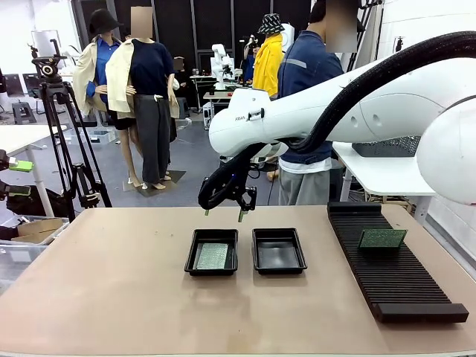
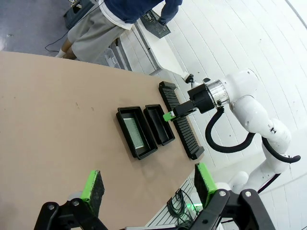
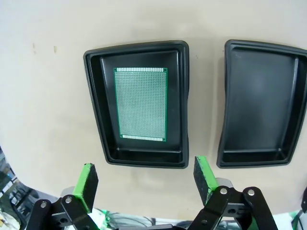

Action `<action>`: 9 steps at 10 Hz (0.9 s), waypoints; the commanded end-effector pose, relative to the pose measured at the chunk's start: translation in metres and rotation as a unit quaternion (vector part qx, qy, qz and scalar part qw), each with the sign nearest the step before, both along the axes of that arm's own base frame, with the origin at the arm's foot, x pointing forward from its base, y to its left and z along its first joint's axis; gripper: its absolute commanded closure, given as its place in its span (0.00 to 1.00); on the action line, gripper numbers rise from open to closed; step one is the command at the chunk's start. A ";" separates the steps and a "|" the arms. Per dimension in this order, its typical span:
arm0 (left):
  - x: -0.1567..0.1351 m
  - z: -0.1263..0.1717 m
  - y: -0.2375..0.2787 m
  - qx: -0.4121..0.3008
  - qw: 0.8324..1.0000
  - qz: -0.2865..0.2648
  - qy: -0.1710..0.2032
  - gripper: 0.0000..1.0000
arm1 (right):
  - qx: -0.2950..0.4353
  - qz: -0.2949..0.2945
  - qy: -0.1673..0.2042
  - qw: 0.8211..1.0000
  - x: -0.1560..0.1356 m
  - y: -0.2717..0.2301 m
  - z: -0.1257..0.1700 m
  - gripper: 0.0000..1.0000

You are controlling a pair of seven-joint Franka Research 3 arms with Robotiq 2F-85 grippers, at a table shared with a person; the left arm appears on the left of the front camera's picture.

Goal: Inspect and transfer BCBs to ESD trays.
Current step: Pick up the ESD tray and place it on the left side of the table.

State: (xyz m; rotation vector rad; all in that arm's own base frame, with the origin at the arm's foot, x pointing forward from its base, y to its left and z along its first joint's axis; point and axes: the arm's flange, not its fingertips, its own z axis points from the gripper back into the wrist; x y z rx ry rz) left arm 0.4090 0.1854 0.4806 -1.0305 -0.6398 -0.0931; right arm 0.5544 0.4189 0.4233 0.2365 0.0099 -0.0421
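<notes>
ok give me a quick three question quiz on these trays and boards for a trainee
1. True or false: the left tray holds a BCB and the right tray is empty.
2. The second BCB stands in: A) the ribbed rack B) a tray C) a person's hand.
3. Fill in: the right gripper hovers over the trays with jaws ____.
Key: 1 true; 2 A; 3 open.
</notes>
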 end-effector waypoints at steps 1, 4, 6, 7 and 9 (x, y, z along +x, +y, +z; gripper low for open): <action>-0.002 0.001 0.000 -0.001 1.000 -0.001 -0.001 0.00 | 0.006 -0.004 0.000 1.000 0.001 0.000 0.001 0.00; -0.002 0.001 0.000 -0.001 1.000 -0.001 -0.001 0.00 | 0.006 -0.004 0.000 1.000 0.001 0.000 0.001 0.00; -0.007 -0.001 -0.008 0.007 1.000 -0.010 0.004 0.00 | 0.006 0.018 -0.005 1.000 -0.001 -0.010 0.011 0.00; -0.007 0.006 -0.028 0.027 1.000 -0.001 0.016 0.00 | 0.018 0.029 -0.007 0.999 -0.002 -0.029 0.022 0.00; -0.012 0.020 -0.068 0.090 0.995 -0.027 0.034 0.00 | 0.023 0.051 0.013 0.998 -0.001 -0.067 0.034 0.00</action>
